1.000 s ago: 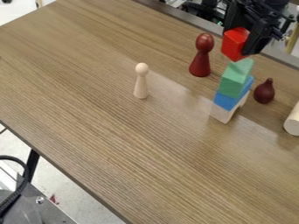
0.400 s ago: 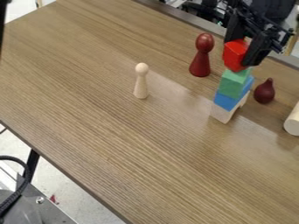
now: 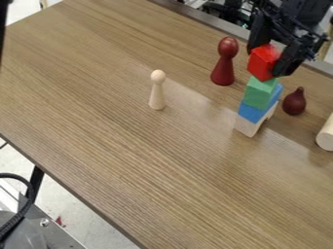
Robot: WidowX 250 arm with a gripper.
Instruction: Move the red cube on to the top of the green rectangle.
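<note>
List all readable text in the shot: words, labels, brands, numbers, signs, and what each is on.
None readable.
Red cube, green block, blue block, pale base block: no text on the faces in view.
Dark red peg, pale peg, small dark red piece, pale cylinder: none seen.
Gripper, metal gear at lower left: nothing legible.

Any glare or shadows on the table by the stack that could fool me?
Camera view: a pale sheen on the table between the light wooden peg figure and the stack; a soft, faint reflection below the whitish bottom block; the black gripper reads dark, with little shading.
</note>
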